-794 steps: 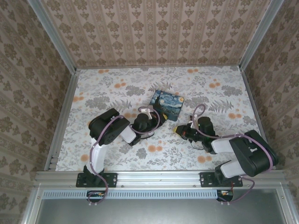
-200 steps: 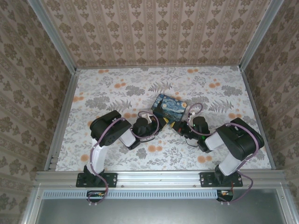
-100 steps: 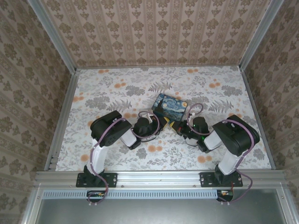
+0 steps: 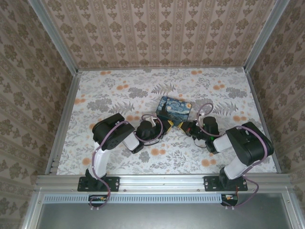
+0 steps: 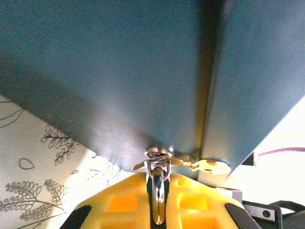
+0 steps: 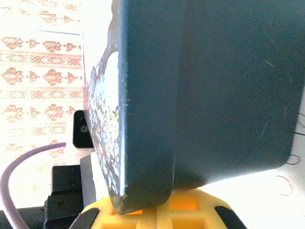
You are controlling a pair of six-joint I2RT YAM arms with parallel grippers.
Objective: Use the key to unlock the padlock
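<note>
You are working the insertion step. Your left gripper (image 4: 166, 125) is pinching a thin metal piece, the padlock (image 5: 158, 195) as I judge it, which is hanging on the latch (image 5: 158, 156), showing as a small metal fitting at the near edge of the box (image 4: 174, 109). Your right gripper (image 4: 182, 125) is sitting just under that edge from the other side, and it is pressed nearly together. Next you are probably needing to seat the key in the padlock and twist it while the left gripper is holding the padlock; beyond it, the floral bench (image 4: 119, 90) is running back to patterned walls (image 4: 157, 33).
</note>
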